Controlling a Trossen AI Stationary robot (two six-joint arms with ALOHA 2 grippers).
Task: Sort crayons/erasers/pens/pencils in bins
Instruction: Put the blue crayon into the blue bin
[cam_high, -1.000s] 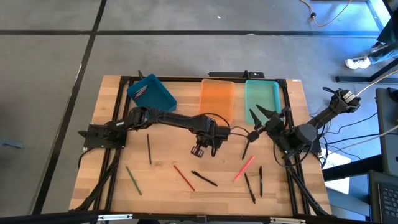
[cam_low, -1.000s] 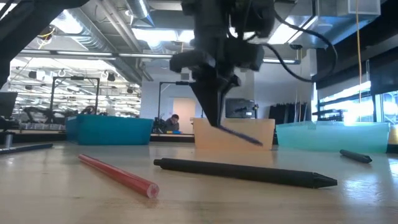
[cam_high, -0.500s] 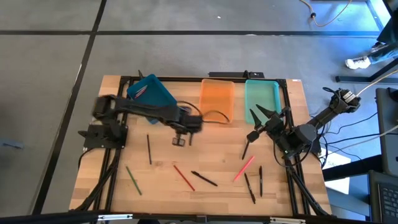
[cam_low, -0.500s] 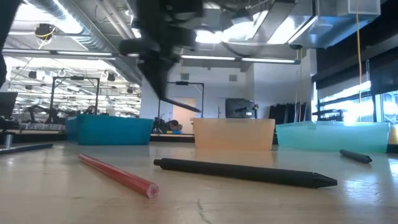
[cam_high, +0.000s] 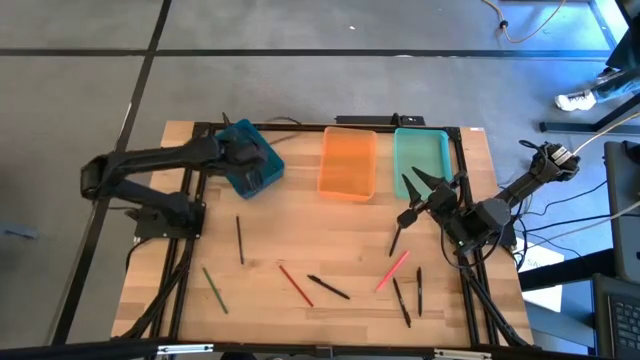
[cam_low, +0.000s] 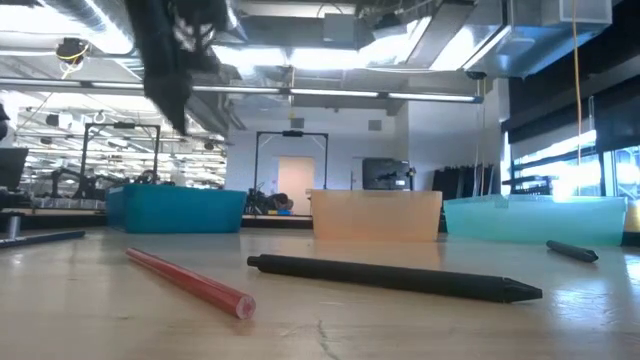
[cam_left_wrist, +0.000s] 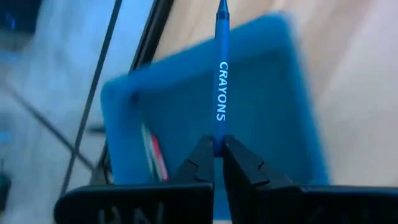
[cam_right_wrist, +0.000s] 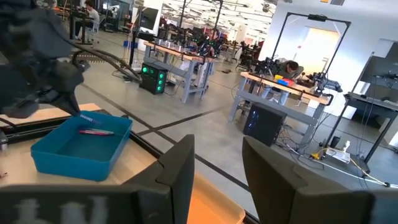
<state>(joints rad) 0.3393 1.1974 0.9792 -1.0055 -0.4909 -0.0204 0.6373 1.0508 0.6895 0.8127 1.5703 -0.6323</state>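
The left gripper (cam_left_wrist: 217, 152) pinches a blue crayon (cam_left_wrist: 221, 74) over the teal bin (cam_high: 246, 157) at upper left. Released while the arm swings, it might land outside. The right gripper (cam_high: 418, 192) waits spread by the mint bin (cam_high: 421, 160).

The left arm reaches along the desk's far edge toward its far left corner, its left gripper (cam_left_wrist: 217, 163) clamped tight, while the right arm waits folded near the desk's right edge, its right gripper (cam_high: 409, 185) apparently spread wide, pointing toward the far edge.
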